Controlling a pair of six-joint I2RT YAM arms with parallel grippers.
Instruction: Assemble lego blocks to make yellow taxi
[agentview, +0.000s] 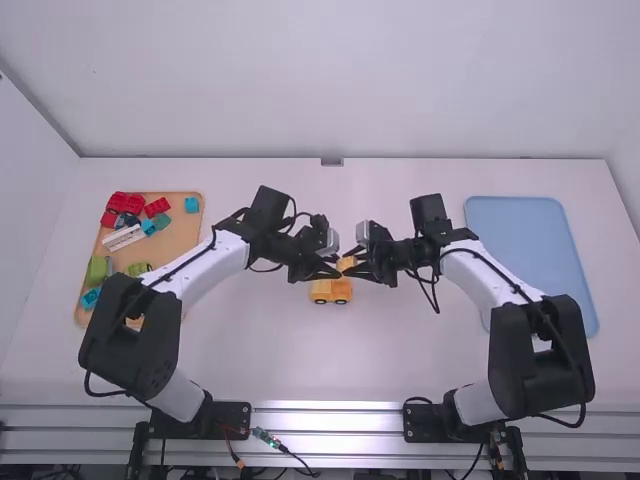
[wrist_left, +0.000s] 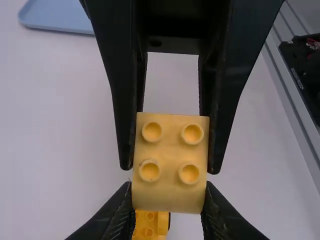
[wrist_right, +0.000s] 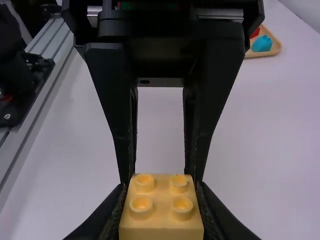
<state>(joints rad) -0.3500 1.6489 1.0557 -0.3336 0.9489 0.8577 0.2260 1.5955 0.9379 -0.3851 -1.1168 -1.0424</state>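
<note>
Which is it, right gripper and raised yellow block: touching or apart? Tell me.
Touching. The left wrist view shows the right gripper with one finger against each of two opposite sides of the yellow block.

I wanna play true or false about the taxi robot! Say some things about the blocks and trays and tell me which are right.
The left fingers and right fingers both hold one yellow block. True.
That block shows six knobs. False: it shows four.
The yellow car piece with dark wheels is on the table. True.
The blue tray is full of blocks. False: the blocks are in the orange-brown tray.
Red blocks are in the orange-brown tray. True.
</note>
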